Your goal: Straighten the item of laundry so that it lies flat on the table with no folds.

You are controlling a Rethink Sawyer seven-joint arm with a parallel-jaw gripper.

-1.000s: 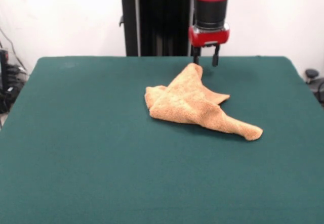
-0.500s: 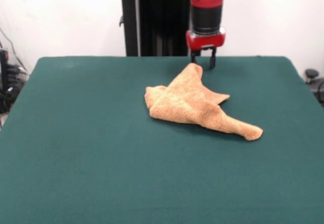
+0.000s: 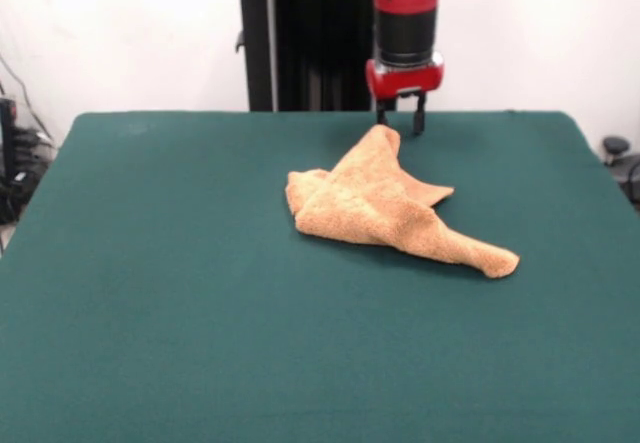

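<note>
Gripper (image 3: 400,119) hangs from the red and black arm (image 3: 405,8) at the table's far side, both black fingers (image 3: 419,117) pointing down, parted with a clear gap, nothing between them. Tips sit right above the towel's far peak; whether they touch the cloth I can't tell from this 1 view.

Towel (image 3: 385,208), orange-tan terry, lies a bit right of the table's centre toward the far half, crumpled and folded over itself. 3 points stick out: the far peak under the gripper, a rounded corner at left, and a long tongue running out to the near right. A small flap shows at the right side of the bunch. Middle looks doubled, at least 2 layers. Not flat, so the task is not done.

Table (image 3: 150,293) is dark green felt, bare around the towel, lots of room on every side but the far one.

Handling, my guess: light, soft, limp, no stiffness, nothing fragile. Terry should pinch well; felt will probably drag on it, so lift before pulling. Best holds look like the far peak or the near-right tongue: single free corners, thin enough for the open fingers. Avoid the thick middle.
</note>
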